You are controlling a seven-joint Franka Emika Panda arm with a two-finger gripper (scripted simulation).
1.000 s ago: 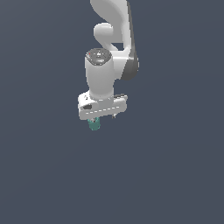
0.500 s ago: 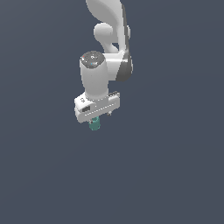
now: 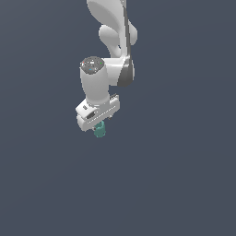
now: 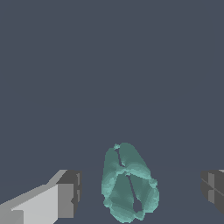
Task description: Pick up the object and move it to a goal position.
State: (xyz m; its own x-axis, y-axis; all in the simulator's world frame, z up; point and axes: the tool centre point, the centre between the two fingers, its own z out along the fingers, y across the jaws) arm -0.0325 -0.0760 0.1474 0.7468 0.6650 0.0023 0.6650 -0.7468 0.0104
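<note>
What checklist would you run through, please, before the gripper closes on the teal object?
1. Object between the fingers: ok. In the wrist view the teal object sits between the two fingers, with gaps on both sides.
2. Jaws open enough: ok. Neither finger touches the object.
3. Centring: cannot tell exactly; the object looks nearer one finger than the other.
4. Height over the object: cannot tell. In the exterior view the gripper sits just above the object, but fingertip depth is hidden.
5. Obstacles nearby: ok. Nothing else shows around the object.
6. Goal position: cannot tell; no marker is visible.
</note>
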